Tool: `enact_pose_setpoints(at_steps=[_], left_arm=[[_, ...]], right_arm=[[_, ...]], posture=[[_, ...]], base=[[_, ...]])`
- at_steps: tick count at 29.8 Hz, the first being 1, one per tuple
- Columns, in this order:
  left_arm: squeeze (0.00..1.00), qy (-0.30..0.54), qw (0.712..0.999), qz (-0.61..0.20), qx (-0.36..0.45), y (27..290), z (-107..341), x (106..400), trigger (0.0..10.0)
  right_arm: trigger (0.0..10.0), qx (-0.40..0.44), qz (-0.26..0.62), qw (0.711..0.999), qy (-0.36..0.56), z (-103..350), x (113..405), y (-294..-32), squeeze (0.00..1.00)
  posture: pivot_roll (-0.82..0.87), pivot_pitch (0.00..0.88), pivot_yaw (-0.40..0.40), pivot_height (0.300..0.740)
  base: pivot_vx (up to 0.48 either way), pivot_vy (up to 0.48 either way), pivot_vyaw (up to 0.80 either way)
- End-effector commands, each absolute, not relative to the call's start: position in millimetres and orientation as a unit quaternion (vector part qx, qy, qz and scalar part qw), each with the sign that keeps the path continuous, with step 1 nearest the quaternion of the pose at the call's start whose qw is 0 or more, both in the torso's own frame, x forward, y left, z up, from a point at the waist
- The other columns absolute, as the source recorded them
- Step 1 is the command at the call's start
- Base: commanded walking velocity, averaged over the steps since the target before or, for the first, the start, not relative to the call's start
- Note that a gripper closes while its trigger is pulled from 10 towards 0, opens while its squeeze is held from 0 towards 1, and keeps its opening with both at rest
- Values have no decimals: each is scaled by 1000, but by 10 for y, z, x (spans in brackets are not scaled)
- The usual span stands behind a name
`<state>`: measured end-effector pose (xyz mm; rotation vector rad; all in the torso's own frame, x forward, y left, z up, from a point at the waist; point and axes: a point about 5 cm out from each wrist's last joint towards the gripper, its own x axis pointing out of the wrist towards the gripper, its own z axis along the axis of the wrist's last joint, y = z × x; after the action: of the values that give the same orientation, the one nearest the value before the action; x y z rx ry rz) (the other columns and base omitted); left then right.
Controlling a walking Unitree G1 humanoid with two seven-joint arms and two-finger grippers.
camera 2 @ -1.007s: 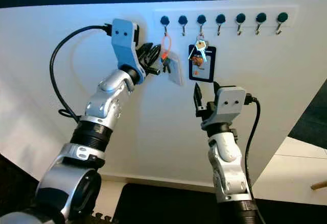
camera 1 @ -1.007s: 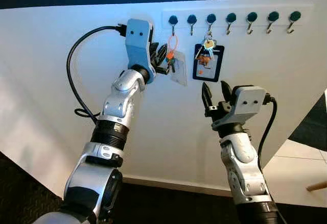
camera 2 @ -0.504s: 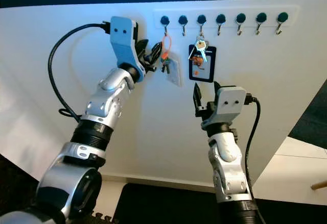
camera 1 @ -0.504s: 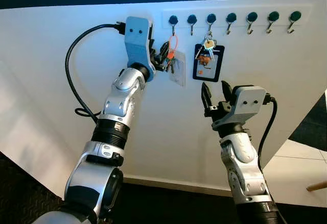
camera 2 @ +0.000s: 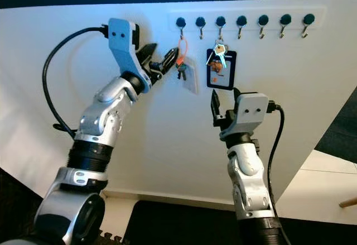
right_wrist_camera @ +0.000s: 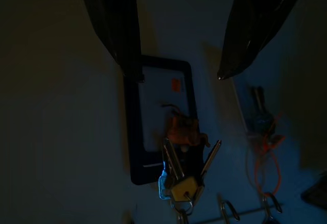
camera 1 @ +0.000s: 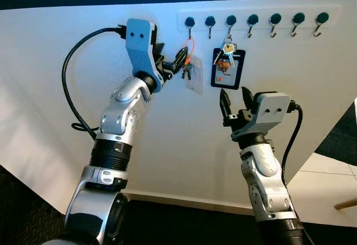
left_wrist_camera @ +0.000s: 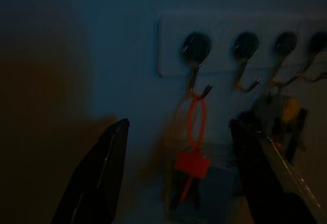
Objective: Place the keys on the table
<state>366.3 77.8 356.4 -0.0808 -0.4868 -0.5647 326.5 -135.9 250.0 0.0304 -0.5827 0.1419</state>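
Note:
A bunch of keys on an orange loop (camera 1: 188, 49) with an orange tag (left_wrist_camera: 192, 163) hangs from the first hook of a white hook rail (camera 1: 279, 9), over a pale card (camera 1: 196, 81). My left gripper (camera 1: 177, 62) is open just left of these keys, with its fingers pointing at them and not touching. A second bunch of keys (camera 1: 226, 48) hangs two hooks over, on a dark card holder (camera 1: 228, 71). My right gripper (camera 1: 234, 100) is open, pointing up just below that holder.
The rail carries several round-headed hooks on a white wall (camera 1: 67, 105); the hooks (camera 1: 298, 22) on its right hang bare. Dark floor (camera 1: 189, 222) runs along the wall's foot, with pale tiles and a wooden stick end (camera 1: 347, 203) at lower right.
My left gripper has drawn back to the left, away from the orange-looped keys, and its elbow has swung left. The keys still hang on the hook. The right arm has not moved.

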Motion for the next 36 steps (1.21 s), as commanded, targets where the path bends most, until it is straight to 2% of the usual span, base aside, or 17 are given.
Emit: enact_pose_setpoints(at_steps=[1,6,16,29,30,36], left_arm=[[0,-235,929,-284,-40,709,3550,3644,10000],[0,-228,938,-260,-29,609,3519,3712,10000],[0,-221,946,-233,-29,624,3544,3787,10000],[0,-220,942,-250,-37,477,3554,3796,10000],[0,-218,942,-250,-37,444,3549,3808,9765],[0,-212,943,-254,-31,385,3517,3829,9961]], right_arm=[[10000,20,74,955,-285,2472,3264,-1336,0],[10000,22,74,955,-287,2482,3268,-1323,0],[10000,21,68,955,-287,2476,3245,-1346,0],[10000,24,73,955,-286,2477,3259,-1316,0],[10000,24,74,955,-286,2478,3261,-1308,0],[10000,24,73,955,-287,2482,3259,-1308,0]], posture=[[25,212,119,740],[20,214,125,740],[12,218,132,740],[19,221,129,740],[15,221,132,740],[10,221,138,740]], base=[[0,0,0],[0,0,0],[0,0,0],[0,0,0],[0,0,0],[0,0,0]])
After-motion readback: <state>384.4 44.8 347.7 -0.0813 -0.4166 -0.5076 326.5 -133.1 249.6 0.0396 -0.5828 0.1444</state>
